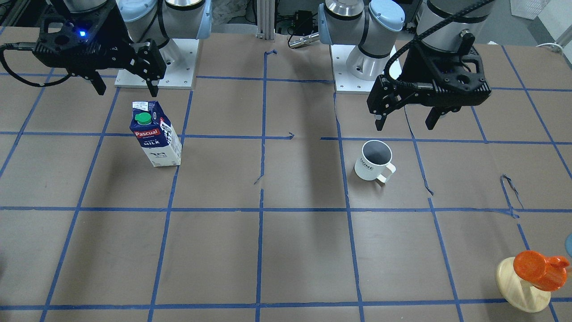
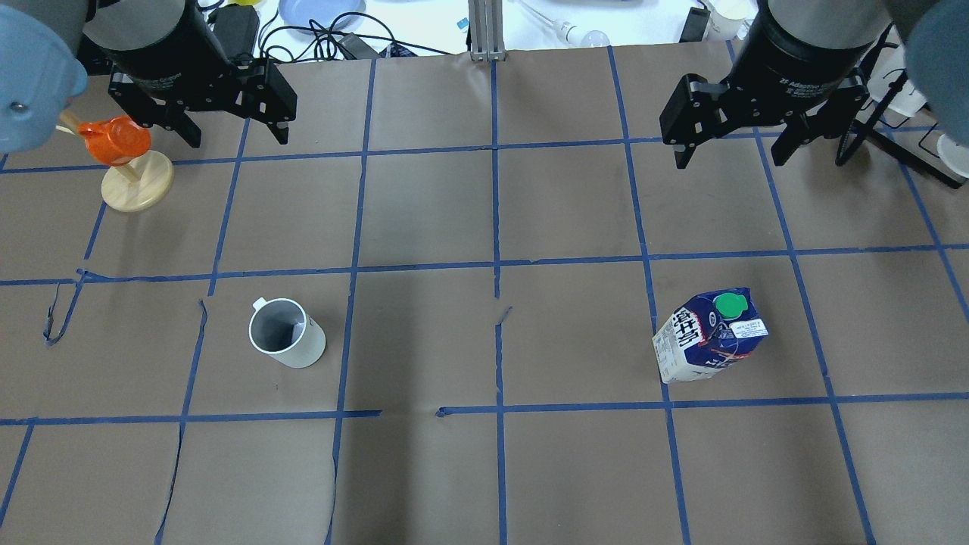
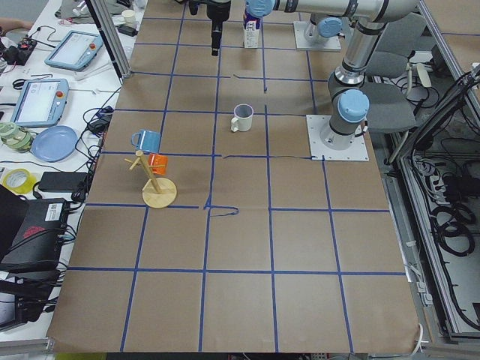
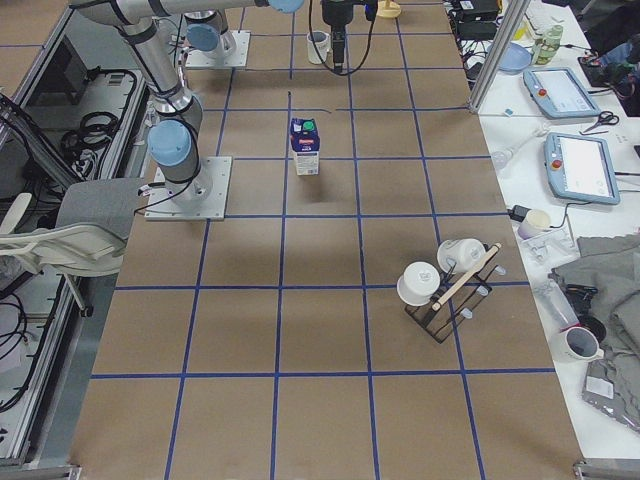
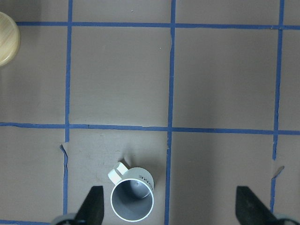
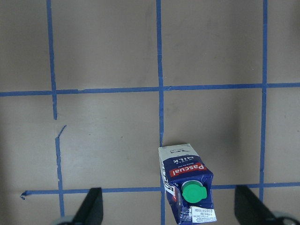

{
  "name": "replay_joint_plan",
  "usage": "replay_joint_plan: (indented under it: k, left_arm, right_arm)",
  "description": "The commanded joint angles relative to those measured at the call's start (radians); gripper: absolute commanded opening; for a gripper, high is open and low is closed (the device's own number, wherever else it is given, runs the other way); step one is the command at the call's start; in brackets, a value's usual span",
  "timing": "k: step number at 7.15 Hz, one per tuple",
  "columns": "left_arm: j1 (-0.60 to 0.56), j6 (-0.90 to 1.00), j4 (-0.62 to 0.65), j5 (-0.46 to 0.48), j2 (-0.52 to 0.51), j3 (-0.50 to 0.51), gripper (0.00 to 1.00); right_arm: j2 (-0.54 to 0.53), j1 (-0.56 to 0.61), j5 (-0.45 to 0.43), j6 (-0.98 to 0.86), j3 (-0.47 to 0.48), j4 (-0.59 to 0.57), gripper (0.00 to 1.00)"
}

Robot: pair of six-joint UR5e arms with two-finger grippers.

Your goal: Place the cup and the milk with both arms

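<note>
I see two arms over a brown desk [image 2: 492, 469] marked in blue tape squares. The cup [image 2: 288, 337] stands upright, mouth up, on the robot's left half, and the milk [image 2: 711, 333] stands upright, green cap on top, on its right half. They are well apart, so I judge each arm can take its own thing without crossing.

The left tool [image 2: 237, 136] hangs above the desk, fingers spread wide and pointing down, holding nothing. It sits farther out from the robot than the cup, not over it. In its wrist view the cup lies at the bottom edge, close to one finger rather than centred. The cup's handle points away from the robot, leaving the round wall free for a pinch.

The right tool [image 2: 730, 155] is likewise spread, empty and raised, farther out than the milk. In its wrist view the milk lies low between the fingers.

Both tools look posed for a descent, and neither thing is touched yet
</note>
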Motion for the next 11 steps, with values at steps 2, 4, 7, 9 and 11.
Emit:
replay_joint_plan:
  k: [2,4,7,9,11]
  left_arm:
    - [0.002,0.034,-0.007,-0.002,-0.002,0.001,1.00]
    - [-0.001,0.025,-0.020,0.000,0.006,-0.006,1.00]
    - [0.002,0.021,-0.056,0.003,0.009,-0.003,1.00]
    - [-0.004,0.021,-0.062,0.003,0.005,-0.008,1.00]
    - [-0.004,0.021,-0.062,0.000,0.000,-0.009,1.00]
  right_arm:
    - [0.000,0.000,0.000,0.001,0.007,0.001,1.00]
    - [0.000,-0.002,0.000,0.000,0.007,0.001,1.00]
    - [0.000,-0.002,0.001,0.000,0.007,0.001,1.00]
    - [0.000,0.000,0.000,0.000,0.007,0.001,1.00]
    - [0.000,0.000,0.001,0.000,0.007,0.002,1.00]
